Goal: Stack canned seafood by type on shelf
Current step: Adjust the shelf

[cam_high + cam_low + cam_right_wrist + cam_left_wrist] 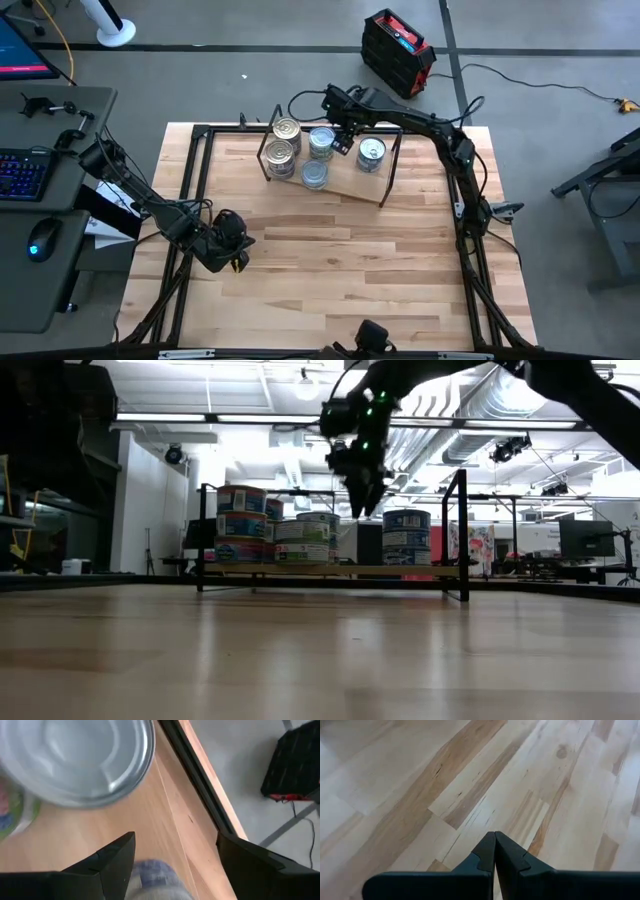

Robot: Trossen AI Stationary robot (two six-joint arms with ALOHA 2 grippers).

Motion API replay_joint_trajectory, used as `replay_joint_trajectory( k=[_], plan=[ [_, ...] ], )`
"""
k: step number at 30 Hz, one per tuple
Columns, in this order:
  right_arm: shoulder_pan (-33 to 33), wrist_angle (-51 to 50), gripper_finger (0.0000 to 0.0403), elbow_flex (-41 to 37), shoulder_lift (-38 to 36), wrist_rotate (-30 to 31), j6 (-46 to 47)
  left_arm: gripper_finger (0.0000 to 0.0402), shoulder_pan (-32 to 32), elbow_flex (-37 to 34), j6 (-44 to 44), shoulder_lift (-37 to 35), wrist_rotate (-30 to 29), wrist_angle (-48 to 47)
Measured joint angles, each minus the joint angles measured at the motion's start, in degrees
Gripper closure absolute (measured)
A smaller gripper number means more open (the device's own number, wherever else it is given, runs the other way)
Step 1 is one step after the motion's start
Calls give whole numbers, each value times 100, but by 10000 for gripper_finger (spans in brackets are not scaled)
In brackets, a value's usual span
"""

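— From above, where are you?

— My right gripper hangs over the shelf at the table's far edge, between the stacks of canned seafood. Gold-lidded tins sit at the shelf's left end, silver-blue ones in the middle, and one stack stands apart toward the right end. My left gripper moves above the table's left side.

— And level with the tabletop?

— My right gripper hovers above the shelf board, in the gap between the middle tins and the right-hand stack. It carries nothing.

— Your left wrist?

— Bare wood planks, and my two fingers pressed tip to tip, closed on nothing.

— Your right wrist?

— My fingers stand wide apart with nothing between them. A silver lid lies just ahead, a blurred tin sits close below the gap, and the table's black frame rail runs along its far edge.
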Motion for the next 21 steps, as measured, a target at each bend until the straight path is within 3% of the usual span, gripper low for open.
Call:
replay_joint_trajectory(
  k=[3,7,10,13,15,17,19,21],
  plan=[
    [27,-148,134,0,-313,-45,-242,401,-9,7,552,-165,-168,-40],
    [79,-272,134,20,-942,-160,-149,401,447,421,1057,-701,-911,-713],
    [174,-310,134,20,-1416,-282,-43,401,1301,863,1634,-1029,-1215,-1262],
    [348,-349,134,20,-1847,-341,106,401,2450,1032,2881,-1227,-1181,-1187],
    [519,-413,134,20,-2078,-433,141,401,3210,919,3955,-1331,-791,-764],
    [730,-569,134,20,-2260,-483,246,401,3778,645,4944,-1524,114,-80],
    [964,-801,134,20,-2430,-479,406,401,4229,247,5517,-1838,1183,674],
    [1240,-1146,134,20,-2583,-367,651,401,4634,-201,5621,-2202,1739,1416]
  ],
)
